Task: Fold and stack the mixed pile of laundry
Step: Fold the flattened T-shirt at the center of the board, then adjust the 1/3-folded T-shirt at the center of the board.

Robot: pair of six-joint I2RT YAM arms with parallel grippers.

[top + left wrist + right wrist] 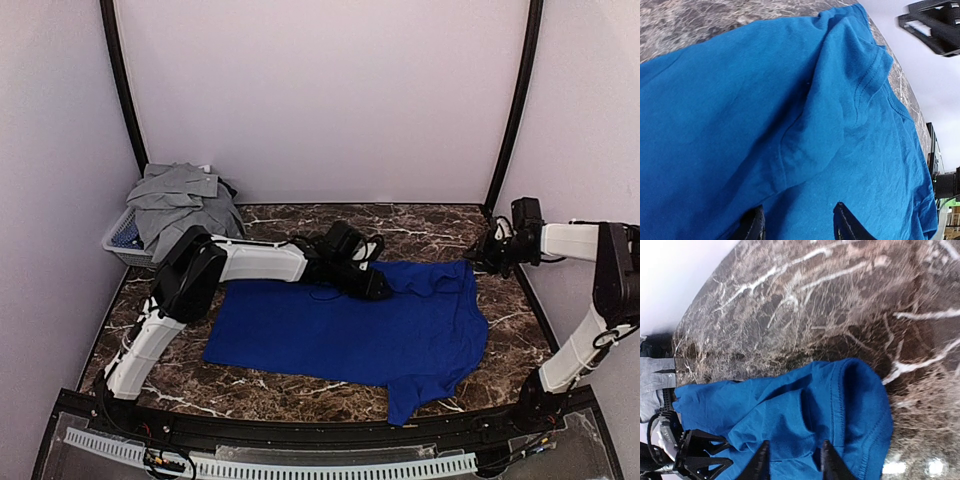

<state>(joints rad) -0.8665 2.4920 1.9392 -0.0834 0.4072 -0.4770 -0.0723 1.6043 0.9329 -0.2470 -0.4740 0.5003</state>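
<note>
The job has only just begun. One blue shirt (pixel 350 335) lies spread out in the middle of the desk (pixel 300 385). It is mostly flat, but it is not folded yet. Its top right corner is bunched up, and one sleeve sticks out at the lower right. The rest of the pile sits in the basket (pixel 118 245) at the upper left, with a grey shirt (pixel 185 200) on top. I see no stack of folded clothes anywhere. So nearly all the folding and all the stacking are left to do.

The left tool (pixel 378 287) is over the top edge of the blue shirt, near the middle of the frame. Its two tips stand apart with blue cloth under them, and it does not seem to hold anything. The right tool (pixel 485 252) is just by the bunched corner. Its tips are a little apart too, with nothing pinched that I can see.

Only the top view shows the whole shirt, the basket and both arms. The left wrist view shows the folds and stitched seam up close. The right wrist view shows the rolled shirt edge lying on the bare desk.
</note>
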